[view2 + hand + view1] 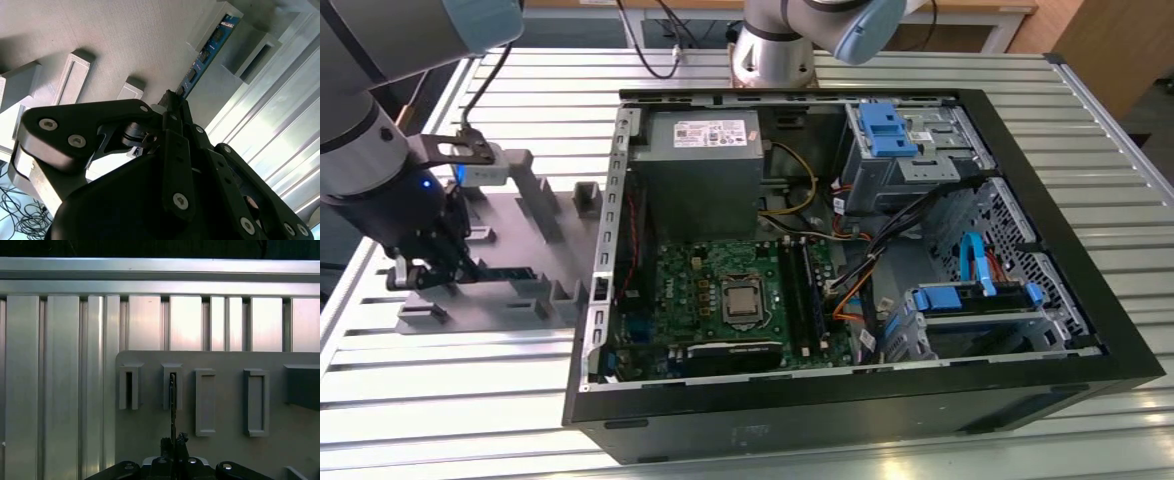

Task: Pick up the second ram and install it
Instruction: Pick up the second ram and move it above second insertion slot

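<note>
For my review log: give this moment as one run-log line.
phase: pickup | hand: shut on second ram | where: at gray fixture slot | install: not done

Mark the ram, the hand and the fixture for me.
ram [205, 54], second wrist view, on its blue face.
hand [173, 442], first wrist view, between its fingertips.
fixture [230, 400], first wrist view, bare plate between two blocks.

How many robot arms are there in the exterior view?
2. One arm at the exterior view's left, its hand gripping the ram at the gray fixture; a second arm stands beyond the computer case.
</note>
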Motion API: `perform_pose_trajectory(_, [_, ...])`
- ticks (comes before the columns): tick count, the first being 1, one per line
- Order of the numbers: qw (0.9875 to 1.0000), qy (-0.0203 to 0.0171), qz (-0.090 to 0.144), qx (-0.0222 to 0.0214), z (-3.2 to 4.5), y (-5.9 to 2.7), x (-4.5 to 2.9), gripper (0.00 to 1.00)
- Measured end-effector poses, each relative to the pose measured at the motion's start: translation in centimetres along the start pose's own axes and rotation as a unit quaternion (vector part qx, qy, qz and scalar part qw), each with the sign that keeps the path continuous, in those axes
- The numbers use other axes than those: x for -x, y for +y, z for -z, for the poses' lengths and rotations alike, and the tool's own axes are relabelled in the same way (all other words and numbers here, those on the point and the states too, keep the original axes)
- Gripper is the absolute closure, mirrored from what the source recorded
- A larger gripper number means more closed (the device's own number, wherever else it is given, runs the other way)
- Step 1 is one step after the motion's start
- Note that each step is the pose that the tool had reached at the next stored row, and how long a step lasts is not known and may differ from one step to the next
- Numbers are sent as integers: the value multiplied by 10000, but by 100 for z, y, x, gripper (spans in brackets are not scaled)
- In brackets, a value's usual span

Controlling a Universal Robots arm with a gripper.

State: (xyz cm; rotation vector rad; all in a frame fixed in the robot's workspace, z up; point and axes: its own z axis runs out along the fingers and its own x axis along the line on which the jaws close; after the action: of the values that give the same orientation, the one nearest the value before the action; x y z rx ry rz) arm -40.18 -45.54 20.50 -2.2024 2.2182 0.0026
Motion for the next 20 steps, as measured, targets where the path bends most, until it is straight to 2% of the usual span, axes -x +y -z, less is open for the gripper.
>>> perform_pose_trajectory(20, [10000,-1,0,-4,112,-1,2,86])
